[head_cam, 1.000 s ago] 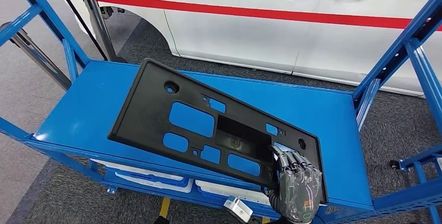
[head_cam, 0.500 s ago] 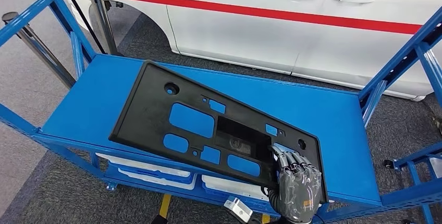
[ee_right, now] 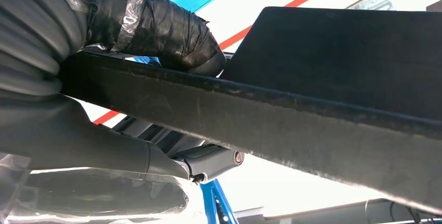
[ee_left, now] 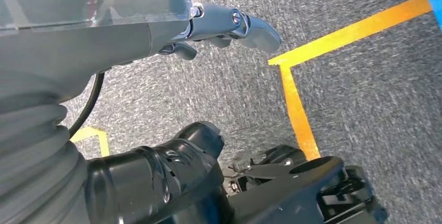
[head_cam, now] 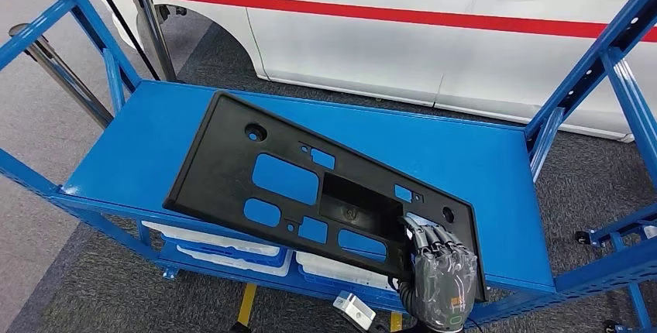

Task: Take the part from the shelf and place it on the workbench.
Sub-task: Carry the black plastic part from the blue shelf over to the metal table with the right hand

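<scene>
The part is a long flat black plastic panel (head_cam: pixel 310 186) with several cut-outs, held slanted over the blue workbench top (head_cam: pixel 480 170). My right hand (head_cam: pixel 438 267) grips its near right corner, fingers laid on top. In the right wrist view the panel's rough edge (ee_right: pixel 292 114) runs across the picture, pinched between my thumb (ee_right: pixel 156 23) and the fingers (ee_right: pixel 156 156) on the other side. My left hand (ee_left: pixel 229 23) hangs over grey floor with its fingers loosely apart and nothing in it.
Slanted blue frame struts (head_cam: pixel 596 62) rise at both ends of the workbench. A white car with a red stripe (head_cam: pixel 434 15) stands close behind. White trays (head_cam: pixel 225 244) sit on the lower shelf. Yellow floor tape (ee_left: pixel 297 109) lies below my left hand.
The view has shifted slightly; the panel and my right hand keep the same hold and place over the bench.
</scene>
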Controlling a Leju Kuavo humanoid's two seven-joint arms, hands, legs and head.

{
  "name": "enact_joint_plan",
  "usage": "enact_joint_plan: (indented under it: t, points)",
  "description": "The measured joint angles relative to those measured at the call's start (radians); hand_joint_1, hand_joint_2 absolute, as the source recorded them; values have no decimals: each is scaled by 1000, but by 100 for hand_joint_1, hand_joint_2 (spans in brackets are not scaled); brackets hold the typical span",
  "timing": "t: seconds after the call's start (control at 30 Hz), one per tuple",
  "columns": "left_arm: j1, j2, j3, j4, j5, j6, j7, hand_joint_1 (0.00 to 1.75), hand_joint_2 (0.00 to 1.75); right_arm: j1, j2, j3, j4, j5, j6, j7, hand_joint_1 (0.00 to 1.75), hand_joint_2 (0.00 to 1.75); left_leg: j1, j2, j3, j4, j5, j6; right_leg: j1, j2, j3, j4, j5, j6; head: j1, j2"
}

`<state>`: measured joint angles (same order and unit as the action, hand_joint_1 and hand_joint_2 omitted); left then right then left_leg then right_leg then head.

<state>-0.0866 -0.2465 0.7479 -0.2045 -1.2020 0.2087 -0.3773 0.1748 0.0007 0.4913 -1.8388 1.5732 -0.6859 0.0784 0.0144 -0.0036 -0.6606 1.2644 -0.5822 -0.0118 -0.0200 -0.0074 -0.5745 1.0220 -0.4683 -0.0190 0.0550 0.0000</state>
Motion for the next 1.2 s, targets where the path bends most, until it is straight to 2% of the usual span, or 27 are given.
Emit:
enact_joint_plan:
  t: [0.07, 0.1, 0.13, 0.27, 0.3, 0.33, 0.4, 0.43, 0.47, 0.5, 0.53, 0.6, 0.63, 0.7, 0.77, 0.8, 0.83, 0.9, 0.93, 0.97, 1.0, 1.03, 1.1, 1.13, 1.2]
  points:
    - [0, 0, 0, 0, 0, 0, 0, 0, 175, 0, 0, 0, 0, 0, 0, 1, 175, 175, 4, 0, 75, -130, 54, -2, -2, 1, -6, 9, 0, 5, 0, 0]
    - [-1, 0, 0, 0, 0, 0, 0, 0, 175, 0, 0, 0, 0, 0, 0, 1, 175, 175, 4, -1, 105, -187, 71, 0, -1, 2, -9, 13, 0, 11, 0, 0]
    - [-2, 0, 0, 0, 0, 0, 0, 0, 175, 0, 0, 0, 0, 0, 0, 1, 175, 175, 2, -3, 122, -223, 78, 4, 0, 3, -12, 15, 2, 18, 0, 0]
    - [0, 0, 0, 0, -1, -1, 0, 0, 175, 0, 0, 0, 0, 0, 0, 2, 175, 175, -2, -3, 119, -245, 93, 32, 0, 5, -20, 15, 8, 45, 1, 0]
    - [0, 0, 0, 0, -1, -1, 0, 0, 175, 0, 0, 0, 0, 0, 0, 2, 175, 175, -1, -2, 116, -249, 99, 40, -2, 6, -28, 32, -8, 49, 1, 0]
    - [-1, 0, 0, 0, -1, -1, 0, 0, 175, -1, 0, 0, 0, 0, 0, 2, 175, 175, 0, 0, 113, -252, 105, 48, -2, 6, -42, 67, -36, 51, 1, 0]
    - [-3, 0, 0, 0, -1, -1, 0, 0, 175, -1, 0, 0, 0, 0, 0, 2, 175, 175, -2, 2, 104, -251, 112, 56, -2, 6, -85, 180, -109, 53, 2, 0]
    - [-2, 0, 0, 0, -1, -1, 0, 0, 175, -1, -1, 0, 0, 0, 0, 2, 175, 175, -5, 2, 99, -250, 115, 58, -2, 6, -102, 229, -132, 53, 1, 0]
    - [-2, 0, 0, 0, -2, -1, 0, 0, 175, -1, -1, 0, 1, 0, 0, 2, 175, 175, -7, 3, 94, -248, 117, 60, -1, 6, -106, 254, -137, 51, 1, 0]
    - [-1, 0, 0, 0, -2, -1, 0, 0, 175, -1, -1, 0, 1, 0, 0, 3, 175, 175, -9, 3, 91, -247, 118, 60, -1, 6, -93, 242, -124, 48, 1, 0]
    - [-1, 0, 0, 0, -3, -1, 0, 0, 175, -1, -1, 0, 1, 0, 0, 3, 175, 175, -11, 2, 89, -245, 120, 60, 1, 6, -63, 197, -98, 43, 1, 0]
    - [-1, -1, 0, 0, -4, -1, 0, 0, 175, -2, -1, 0, 1, 0, 0, 4, 175, 175, -16, 2, 87, -242, 121, 57, 7, 6, 8, 71, -51, 28, 1, 0]
    - [-2, -2, 0, 0, -5, -1, 0, 0, 175, -2, -1, 0, 0, 0, 0, 4, 175, 175, -18, 2, 85, -241, 123, 53, 11, 6, 29, 29, -39, 23, 1, 0]
    - [-3, -3, 0, 0, -6, -2, 0, 0, 175, -3, -1, 0, 0, 0, 0, 5, 175, 175, -19, 2, 80, -240, 129, 42, 16, 6, 36, 4, -34, 17, 1, 0]
    - [-3, -4, 0, 0, -6, -2, 0, 0, 175, -2, -1, 0, 0, 0, 0, 7, 175, 175, -18, 2, 76, -238, 128, 31, 12, 6, 32, -4, -24, 9, 1, 0]
    - [-3, -4, 0, 0, -6, -2, 0, 0, 175, -2, -1, 0, 0, 0, 0, 7, 175, 175, -18, 2, 69, -223, 113, 26, 9, 5, 31, -9, -17, 4, 0, 0]
    - [-3, -4, 0, 0, -6, -2, 0, 0, 175, -3, -1, 0, 0, 0, 0, 7, 175, 175, -17, 1, 55, -189, 86, 20, 5, 3, 28, -15, -11, 0, -1, 0]
    - [-2, -4, 0, 0, -6, -2, 0, 0, 175, -3, -1, 0, 0, 0, 0, 7, 175, 175, -10, 1, 10, -73, 11, 11, 5, -1, 19, -15, -3, -5, -3, 0]
    - [-2, -4, 0, 0, -6, -2, 0, 0, 175, -3, -1, 0, 0, 0, 0, 7, 175, 175, -8, 1, -11, -14, -16, 7, 5, -2, 13, -12, -1, -5, -3, 0]
    - [-1, -4, 0, 0, -6, -2, 0, 0, 175, -2, -1, 0, 0, 0, 0, 7, 175, 175, -6, 1, -20, 20, -27, 4, 6, -3, 6, -9, 1, -5, -3, 0]
    - [0, -4, 0, 0, -6, -2, 0, 0, 175, -2, -1, 0, 0, 0, 0, 8, 175, 175, -4, 2, -10, 17, -18, 2, 5, -3, 0, -4, 2, -4, -3, 0]
    - [0, -4, 0, 0, -6, -1, 0, 0, 175, -2, -1, 0, 0, 0, 0, 8, 175, 175, -2, 2, 19, -25, 6, 1, 5, -3, -5, 2, 3, -4, -3, 0]
    - [-2, -3, 0, 0, -7, -1, 0, 0, 175, -3, -1, 0, 0, 0, 0, 9, 175, 175, -2, 1, 97, -160, 56, 4, 6, -3, -13, 13, 4, 1, -3, 0]
    - [-4, -4, 0, 0, -7, -1, 0, 0, 175, -3, -1, 0, 0, 0, 0, 9, 175, 175, -3, 1, 121, -209, 69, 8, 7, -2, -17, 16, 5, 6, -2, 0]
    - [-5, -4, 0, 0, -7, -1, 1, 0, 175, -4, -1, 0, 0, 0, 0, 10, 175, 175, -8, -1, 130, -238, 73, 18, 9, -2, -22, 18, 11, 19, -2, 0]
